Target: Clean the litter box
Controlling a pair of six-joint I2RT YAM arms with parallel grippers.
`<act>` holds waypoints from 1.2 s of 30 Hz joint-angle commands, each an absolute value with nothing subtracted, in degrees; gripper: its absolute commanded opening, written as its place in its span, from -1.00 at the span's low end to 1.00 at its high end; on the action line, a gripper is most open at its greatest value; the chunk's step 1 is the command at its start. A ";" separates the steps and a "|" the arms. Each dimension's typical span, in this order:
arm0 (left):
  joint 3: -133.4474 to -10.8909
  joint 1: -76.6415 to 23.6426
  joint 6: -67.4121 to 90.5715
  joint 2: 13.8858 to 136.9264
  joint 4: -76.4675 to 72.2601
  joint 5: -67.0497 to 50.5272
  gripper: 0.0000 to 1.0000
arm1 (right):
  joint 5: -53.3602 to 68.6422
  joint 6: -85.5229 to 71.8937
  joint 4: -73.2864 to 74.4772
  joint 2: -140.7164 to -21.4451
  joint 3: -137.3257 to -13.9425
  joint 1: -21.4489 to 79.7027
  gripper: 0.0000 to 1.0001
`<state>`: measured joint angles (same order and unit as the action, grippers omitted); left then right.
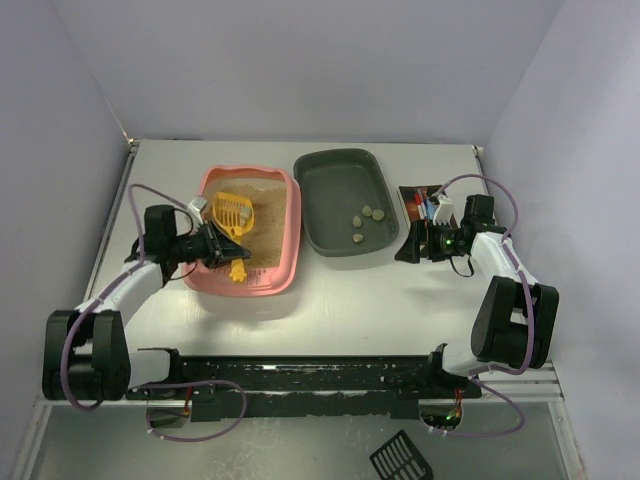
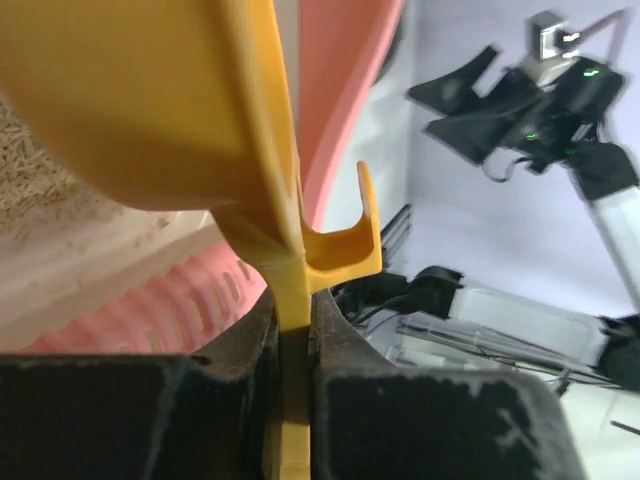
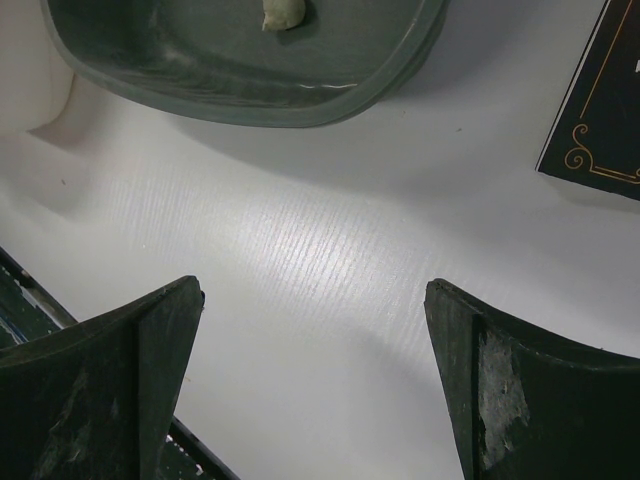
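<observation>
The litter box (image 1: pixel 262 283) is set on the table (image 1: pixel 330 310) left of centre, just beside a dark grey tray (image 1: pixel 330 190) in which a few pale lumps (image 1: pixel 366 213) are seen. The handle of a yellow scoop (image 1: pixel 232 212) is clamped between the jaws of the left gripper (image 2: pixel 292 330) at the box's near rim, and the scoop's head is held over the litter. The right gripper (image 3: pixel 315 300) is held with its jaws wide apart over bare table near the grey tray. On a dark booklet (image 3: pixel 600 110) with gold ornament, the writing is too small to be read.
</observation>
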<state>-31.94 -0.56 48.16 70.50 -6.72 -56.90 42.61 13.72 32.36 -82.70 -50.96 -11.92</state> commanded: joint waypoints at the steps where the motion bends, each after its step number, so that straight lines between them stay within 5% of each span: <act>1: -44.47 -6.28 27.42 73.57 21.75 -47.24 -0.85 | 42.19 13.53 31.06 -82.39 -51.76 -11.60 0.88; 5: -32.71 -5.43 58.39 70.65 -22.28 -63.66 -0.86 | 42.29 13.53 31.03 -82.62 -51.70 -11.21 0.88; 10: -22.59 -6.55 102.29 81.76 -91.62 -64.72 -0.85 | 41.81 13.53 30.99 -82.43 -51.76 -11.17 0.88; 12: -23.90 -8.88 107.08 84.91 -98.96 -64.23 -0.86 | 41.92 13.54 31.06 -82.59 -51.73 -11.21 0.88; 24: -25.31 -11.01 97.61 82.12 -93.22 -65.26 -0.86 | 41.84 13.71 31.19 -82.39 -51.86 -10.99 0.88; 27: -25.02 -9.50 80.59 76.96 -66.28 -62.63 -0.85 | 41.84 13.71 31.12 -82.35 -51.86 -10.96 0.88; 31: -36.70 -9.32 45.33 68.03 -7.37 -50.60 -0.86 | 41.62 13.67 31.12 -82.43 -51.86 -11.00 0.88; 36: -42.45 -8.96 43.45 64.78 11.37 -40.21 -0.85 | 41.66 13.62 31.02 -82.61 -51.82 -10.91 0.88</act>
